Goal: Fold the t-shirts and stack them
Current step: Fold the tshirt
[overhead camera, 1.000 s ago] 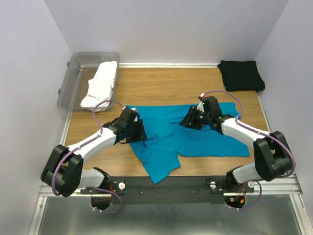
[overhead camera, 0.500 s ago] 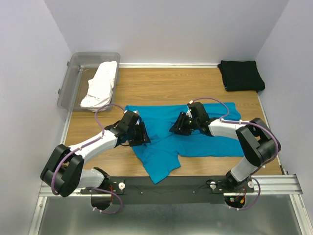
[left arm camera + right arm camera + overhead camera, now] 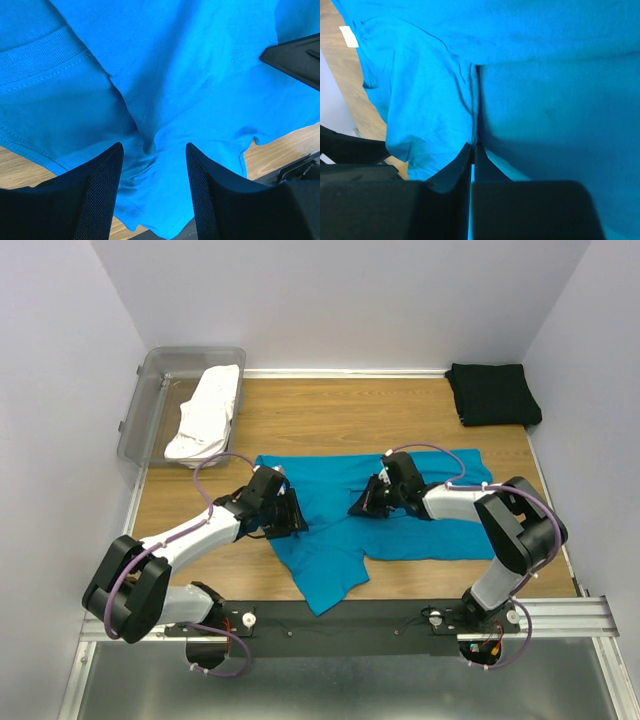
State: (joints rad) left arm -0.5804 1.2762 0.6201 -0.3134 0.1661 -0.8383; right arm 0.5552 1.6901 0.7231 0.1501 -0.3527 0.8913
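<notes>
The teal-blue t-shirt lies spread and rumpled on the middle of the wooden table, one part hanging toward the near edge. My left gripper is open over the shirt's left side; in the left wrist view wrinkled teal cloth lies between its jaws. My right gripper is low on the shirt's middle, shut on a pinched ridge of teal cloth at its tips. The black t-shirt lies folded at the back right. The white t-shirt lies bunched in the tub.
A clear grey plastic tub stands at the back left corner, partly off the table. Bare wood shows behind the teal shirt. Walls close in the left, right and back. A metal rail runs along the near edge.
My right gripper has moved left and toward me across the teal shirt. My left gripper has shifted slightly right.
</notes>
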